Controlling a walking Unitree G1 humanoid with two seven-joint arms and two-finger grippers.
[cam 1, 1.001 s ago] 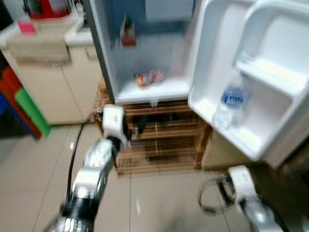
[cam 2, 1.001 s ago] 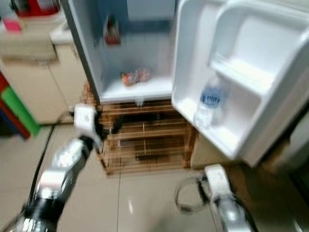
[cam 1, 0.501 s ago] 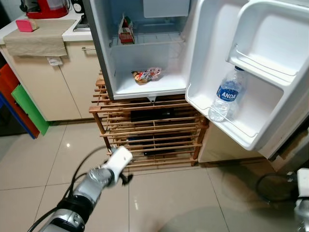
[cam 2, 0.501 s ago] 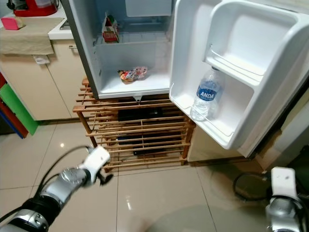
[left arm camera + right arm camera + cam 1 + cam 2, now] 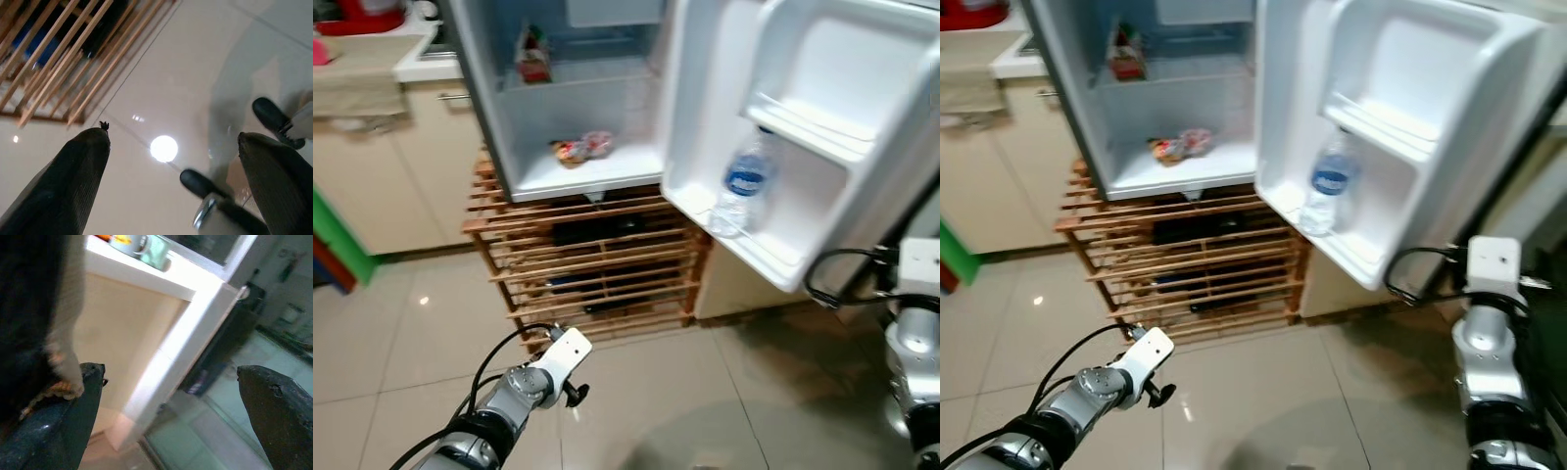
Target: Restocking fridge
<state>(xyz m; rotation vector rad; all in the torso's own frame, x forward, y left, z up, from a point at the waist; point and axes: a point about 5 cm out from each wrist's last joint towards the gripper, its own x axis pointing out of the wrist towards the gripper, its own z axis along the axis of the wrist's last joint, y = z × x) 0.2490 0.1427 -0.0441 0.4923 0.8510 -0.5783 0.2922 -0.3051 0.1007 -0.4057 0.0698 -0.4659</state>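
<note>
standing before the open fridge (image 5: 509,117), the robot has both arms low and nothing in either gripper: the left gripper (image 5: 173,142) hangs over the tiled floor (image 5: 646,392) with its two fingers spread wide and bare tile between them, and the right gripper (image 5: 168,374) is likewise spread and empty, looking past a pale cabinet edge. stock already in place is a water bottle (image 5: 740,191) upright in the lower door shelf (image 5: 754,245) on the right, a snack packet (image 5: 582,148) on the fridge's lower inner shelf, and a small carton (image 5: 530,54) on the far upper shelf. the door swings out to the right, close to the right arm (image 5: 915,333), so a careless lift or turn could knock it and topple the bottle. the wooden rack (image 5: 592,259) under the fridge juts toward the left arm, and a cable loop (image 5: 837,279) by the right wrist could snag the door's corner.
</note>
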